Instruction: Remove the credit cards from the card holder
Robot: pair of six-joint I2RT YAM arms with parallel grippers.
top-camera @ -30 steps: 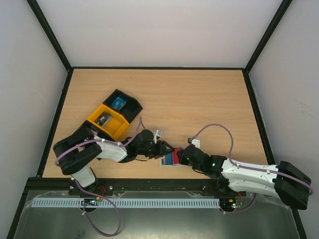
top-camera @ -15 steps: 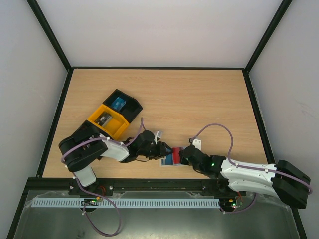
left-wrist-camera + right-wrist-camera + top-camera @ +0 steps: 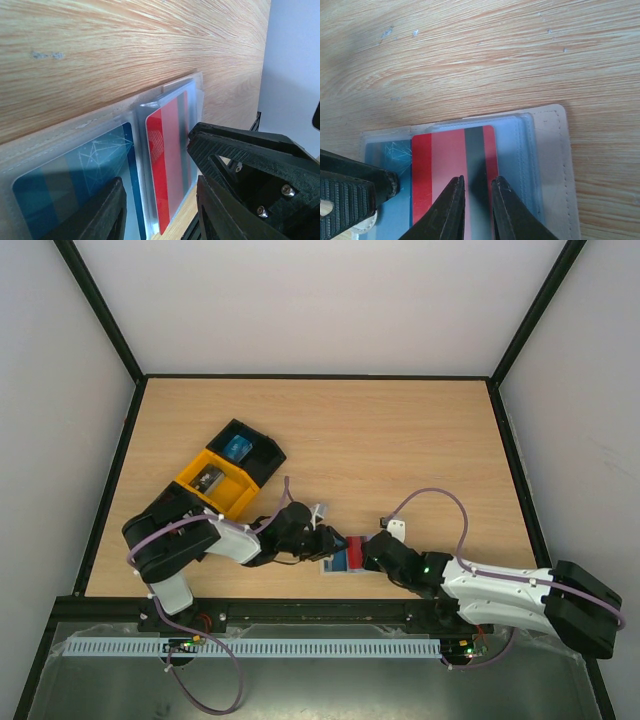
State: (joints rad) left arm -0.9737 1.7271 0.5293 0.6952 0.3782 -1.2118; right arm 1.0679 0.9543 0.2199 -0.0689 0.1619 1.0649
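Credit cards seem thin, stiff, slick, best pinched by a short edge; left gripper spread, right gripper barely parted over card holder

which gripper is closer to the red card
Right: the right gripper is over the red card, jaws astride its grey stripe; the left gripper is beside it, by the blue card.

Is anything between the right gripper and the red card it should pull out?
Yes: the clear pocket of the card holder seems to cover the red card under the right gripper; nothing else lies between them.
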